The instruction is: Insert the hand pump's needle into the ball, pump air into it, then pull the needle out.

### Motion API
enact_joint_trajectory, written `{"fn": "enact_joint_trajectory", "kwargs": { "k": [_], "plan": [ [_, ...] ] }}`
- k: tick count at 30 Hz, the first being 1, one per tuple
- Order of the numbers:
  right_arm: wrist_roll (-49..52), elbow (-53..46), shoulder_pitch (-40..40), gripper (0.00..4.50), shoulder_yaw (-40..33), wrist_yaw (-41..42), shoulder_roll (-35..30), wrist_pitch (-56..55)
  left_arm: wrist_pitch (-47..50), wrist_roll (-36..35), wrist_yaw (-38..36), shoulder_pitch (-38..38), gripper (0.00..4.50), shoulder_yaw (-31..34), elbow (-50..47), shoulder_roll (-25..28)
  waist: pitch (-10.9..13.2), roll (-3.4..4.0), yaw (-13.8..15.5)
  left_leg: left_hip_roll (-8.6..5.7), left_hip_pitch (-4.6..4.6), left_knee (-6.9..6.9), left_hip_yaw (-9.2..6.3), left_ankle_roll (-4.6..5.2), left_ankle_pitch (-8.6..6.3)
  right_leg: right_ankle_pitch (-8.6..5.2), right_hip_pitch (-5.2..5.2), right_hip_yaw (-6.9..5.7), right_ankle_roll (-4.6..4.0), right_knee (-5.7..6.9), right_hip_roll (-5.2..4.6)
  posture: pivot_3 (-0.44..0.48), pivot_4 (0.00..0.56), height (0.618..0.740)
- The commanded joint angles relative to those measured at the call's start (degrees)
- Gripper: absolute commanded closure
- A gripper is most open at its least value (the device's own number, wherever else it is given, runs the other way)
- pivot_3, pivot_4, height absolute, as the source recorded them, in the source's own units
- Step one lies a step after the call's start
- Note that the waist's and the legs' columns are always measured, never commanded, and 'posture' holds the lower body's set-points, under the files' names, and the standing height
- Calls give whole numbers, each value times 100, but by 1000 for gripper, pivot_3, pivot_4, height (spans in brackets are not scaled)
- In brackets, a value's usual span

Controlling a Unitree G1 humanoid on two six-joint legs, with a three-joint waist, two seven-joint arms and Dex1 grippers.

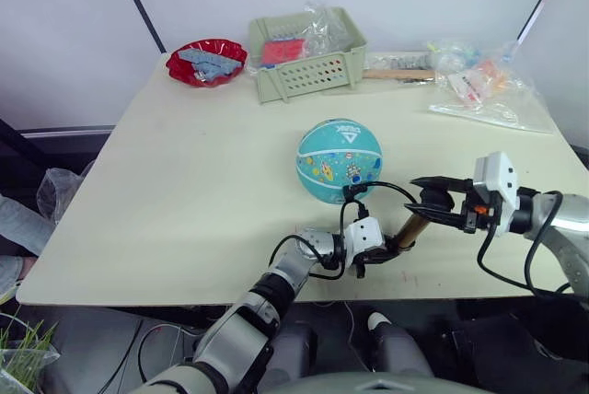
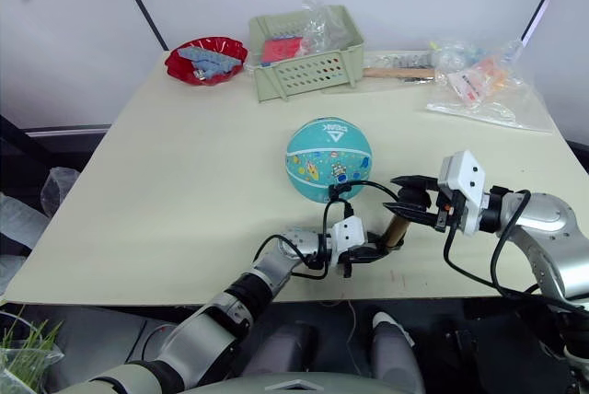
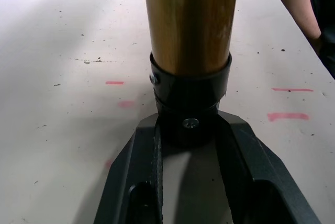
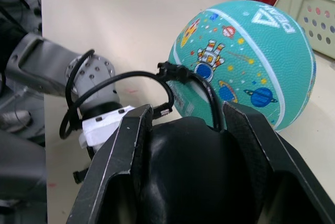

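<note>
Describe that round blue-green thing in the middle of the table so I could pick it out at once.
On the pale beige table, look in front of the light green perforated plastic basket at the far edge. There sits the teal rubber ball, close to the robot's two grippers. It alone is round and teal, with white stripes, a white triangle logo and small cartoon space prints, unlike the shallow red bowl beside the basket.

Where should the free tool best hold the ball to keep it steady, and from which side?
Probably the ball across its widest middle, coming from the far side: its near side is taken by the hose and the hand pump, and a round ball rolls unless gripped at the middle.
</note>
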Motion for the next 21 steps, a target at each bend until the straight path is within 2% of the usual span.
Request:
{"fn": "enact_joint_trajectory", "kwargs": {
  "k": [1,7,14,18,21],
  "plan": [
    [688,-303,-389,2828,-690,175,-374,422,245,302,-12,242,3451,-108,486,250,7,3,16,0,-1,0,0,0,0,0,-1,0,-1,0,0,0,150,740],
    [1784,-360,-990,2828,-1447,181,-924,1332,195,300,-20,192,3451,-94,565,258,52,13,60,-1,-17,1,5,1,0,8,-17,5,-11,-1,-3,0,150,740],
    [2460,-217,-1503,2828,-1946,177,-1404,2004,153,309,-38,216,3451,-96,559,279,56,18,68,1,-23,-1,4,1,0,8,-23,2,-13,0,-2,0,150,740],
    [2585,-214,-1535,2828,-2032,283,-1634,2259,146,321,-46,230,3451,-109,534,284,57,18,73,2,-28,-1,3,1,0,8,-30,2,-15,-1,-2,0,150,740],
    [2459,-280,-1437,2828,-1842,156,-1436,2178,135,328,-40,242,3451,-120,516,274,56,19,69,2,-28,-1,7,1,0,8,-31,5,-14,0,-4,0,150,740]
  ]
}}
